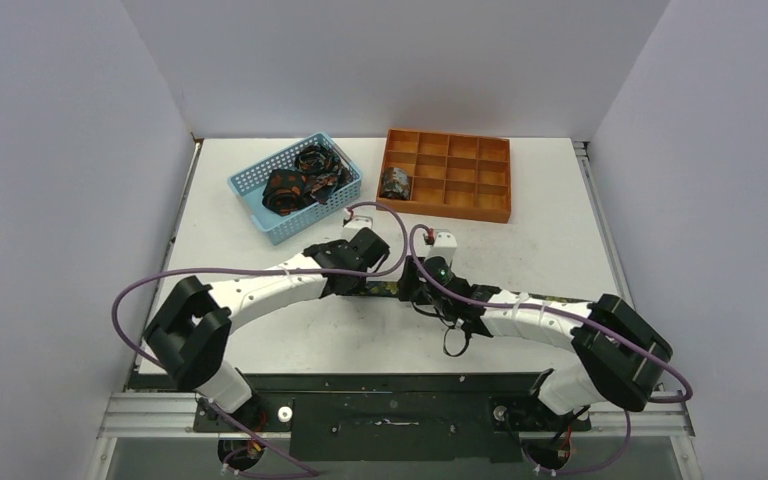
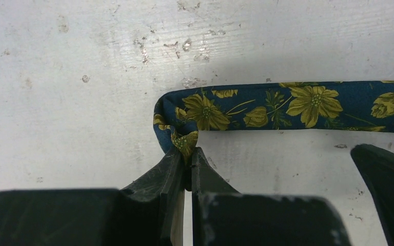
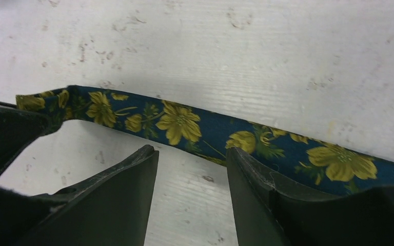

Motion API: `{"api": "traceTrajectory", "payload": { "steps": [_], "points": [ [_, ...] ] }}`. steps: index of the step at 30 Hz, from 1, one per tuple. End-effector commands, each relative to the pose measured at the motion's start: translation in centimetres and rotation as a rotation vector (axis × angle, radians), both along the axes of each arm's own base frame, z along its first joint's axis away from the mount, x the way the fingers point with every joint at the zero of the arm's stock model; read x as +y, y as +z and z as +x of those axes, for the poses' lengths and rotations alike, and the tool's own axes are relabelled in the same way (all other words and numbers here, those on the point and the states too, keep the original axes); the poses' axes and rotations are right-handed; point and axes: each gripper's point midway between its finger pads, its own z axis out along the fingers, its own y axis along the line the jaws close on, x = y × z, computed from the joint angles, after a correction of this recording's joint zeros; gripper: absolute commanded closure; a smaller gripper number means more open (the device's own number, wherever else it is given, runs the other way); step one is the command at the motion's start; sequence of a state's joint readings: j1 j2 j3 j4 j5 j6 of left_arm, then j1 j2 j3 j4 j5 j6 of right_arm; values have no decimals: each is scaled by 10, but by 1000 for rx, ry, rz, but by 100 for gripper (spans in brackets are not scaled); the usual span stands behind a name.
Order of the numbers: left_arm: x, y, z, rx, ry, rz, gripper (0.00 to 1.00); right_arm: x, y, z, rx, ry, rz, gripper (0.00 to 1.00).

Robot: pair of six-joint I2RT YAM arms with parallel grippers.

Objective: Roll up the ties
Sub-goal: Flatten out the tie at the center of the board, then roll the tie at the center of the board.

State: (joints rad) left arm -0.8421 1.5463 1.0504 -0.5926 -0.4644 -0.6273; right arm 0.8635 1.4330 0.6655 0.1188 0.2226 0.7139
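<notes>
A navy tie (image 2: 287, 105) with yellow flowers lies as a long strip across the table (image 1: 520, 250). In the top view most of it is hidden under my right arm. Its left end is folded back, and my left gripper (image 2: 188, 149) is shut on that folded end. My right gripper (image 3: 192, 154) stands open just to the right, with only bare table between its fingers; the tie (image 3: 184, 123) runs just beyond its fingertips. A rolled tie (image 1: 396, 183) sits in the orange tray (image 1: 480, 205). More ties (image 1: 300, 180) are heaped in the light-blue basket (image 1: 260, 215).
The basket stands at the back left and the tray at the back centre, both beyond the grippers. The two grippers work close together at the table's middle; one finger of the right gripper (image 2: 387, 177) shows in the left wrist view.
</notes>
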Motion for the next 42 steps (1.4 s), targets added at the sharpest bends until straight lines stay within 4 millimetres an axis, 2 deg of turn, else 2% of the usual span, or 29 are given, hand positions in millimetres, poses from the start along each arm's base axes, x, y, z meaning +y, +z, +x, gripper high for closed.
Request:
{"api": "traceTrajectory", "payload": {
  "steps": [1, 5, 9, 18, 25, 33, 37, 42],
  "points": [
    [-18, 8, 17, -36, -13, 7, 100, -21, 6, 1, -39, -52, -11, 48],
    [-29, -2, 28, -24, -22, 27, 100, -27, 5, -4, -42, -50, -1, 47],
    [-49, -9, 30, 8, -62, 24, 100, -33, 0, -6, -33, -54, -11, 47],
    [-67, -25, 30, 43, -102, 26, 91, -38, 1, -6, -38, -51, -14, 47],
    [-79, -25, 30, 61, -125, -23, 75, -43, -3, -6, -29, -61, -17, 47],
    [-86, -12, 27, 54, -136, -87, 60, -45, -2, -5, -27, -62, -14, 46],
    [-86, 8, 24, 31, -143, -125, 54, -45, 0, -3, -23, -56, -2, 46],
    [-72, 32, 16, -1, -144, -164, 45, -38, 12, 4, -24, -18, 38, 45]
  ]
}}
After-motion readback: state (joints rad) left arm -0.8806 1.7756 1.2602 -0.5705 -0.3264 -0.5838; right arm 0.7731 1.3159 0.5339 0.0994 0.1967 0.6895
